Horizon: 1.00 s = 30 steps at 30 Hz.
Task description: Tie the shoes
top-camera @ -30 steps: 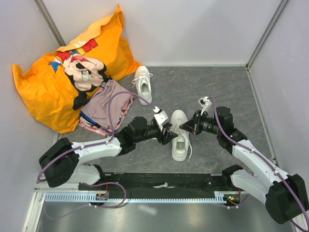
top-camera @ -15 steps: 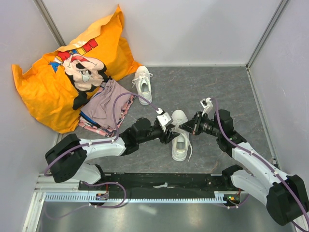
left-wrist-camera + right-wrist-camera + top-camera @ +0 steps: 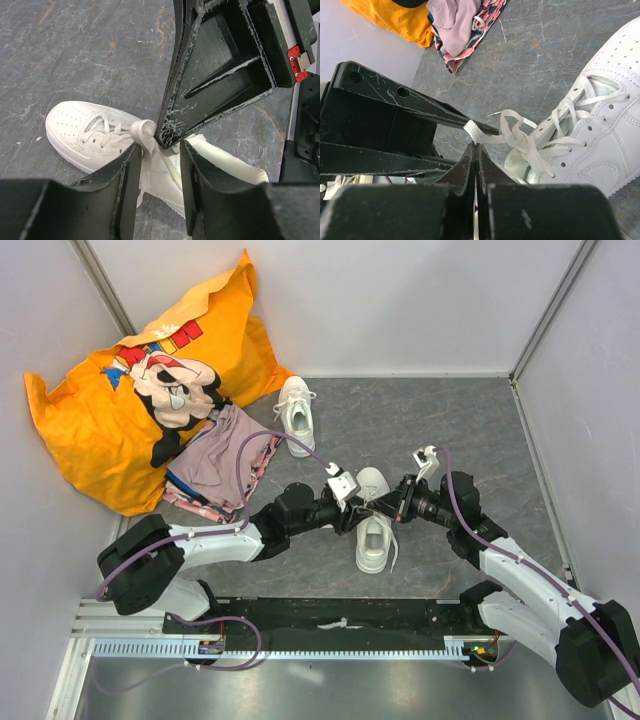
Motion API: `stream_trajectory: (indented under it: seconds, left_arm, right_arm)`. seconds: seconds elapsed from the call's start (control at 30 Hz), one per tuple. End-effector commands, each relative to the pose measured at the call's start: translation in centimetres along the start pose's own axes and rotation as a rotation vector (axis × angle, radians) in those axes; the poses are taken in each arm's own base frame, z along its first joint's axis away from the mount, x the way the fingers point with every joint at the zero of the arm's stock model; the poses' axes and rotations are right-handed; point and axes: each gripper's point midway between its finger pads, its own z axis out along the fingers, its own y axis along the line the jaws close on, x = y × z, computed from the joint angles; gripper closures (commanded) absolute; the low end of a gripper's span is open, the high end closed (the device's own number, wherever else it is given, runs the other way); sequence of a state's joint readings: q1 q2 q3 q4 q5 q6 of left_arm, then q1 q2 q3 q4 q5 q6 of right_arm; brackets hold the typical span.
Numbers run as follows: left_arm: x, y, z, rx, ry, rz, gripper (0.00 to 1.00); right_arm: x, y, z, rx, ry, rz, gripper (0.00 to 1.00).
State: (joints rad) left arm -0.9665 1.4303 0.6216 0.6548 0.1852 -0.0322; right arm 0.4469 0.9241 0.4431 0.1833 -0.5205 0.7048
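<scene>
- The near sneaker (image 3: 371, 532) lies on the desk (image 3: 450, 430) between my two arms. The far sneaker (image 3: 295, 412) sits well apart, beside the folded garments (image 3: 215, 452).
- My right jaws are pressed together on a lace (image 3: 474, 130). My left jaws stand apart around a strand by the knot.
- The lace looks soft, flat and slippery, and the shoe light enough to drag, so I'd grip close to the knot.

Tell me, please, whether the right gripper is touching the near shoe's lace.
Touching. The right wrist view shows the right gripper with its jaws shut on the white lace that leads from the near shoe.
</scene>
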Motion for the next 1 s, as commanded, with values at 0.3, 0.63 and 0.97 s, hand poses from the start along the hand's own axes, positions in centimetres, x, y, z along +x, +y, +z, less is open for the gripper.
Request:
stream_trajectory:
  seconds: [0.3,0.63,0.97]
  left_arm:
    - [-2.0,0.0,0.8,0.015,-0.049,0.101,0.97]
    - [-1.1,0.1,0.1,0.019,-0.003,0.138,0.98]
    - [-0.9,-0.6,0.1,0.073,0.013,0.184,0.98]
  right_arm:
    - [-0.7,1.5,-0.1,-0.048,-0.041,0.032,1.00]
    - [-1.5,2.4,-0.9,-0.047,-0.030,-0.063,0.56]
    - [-1.3,1.4,-0.1,-0.003,0.050,-0.084,0.43]
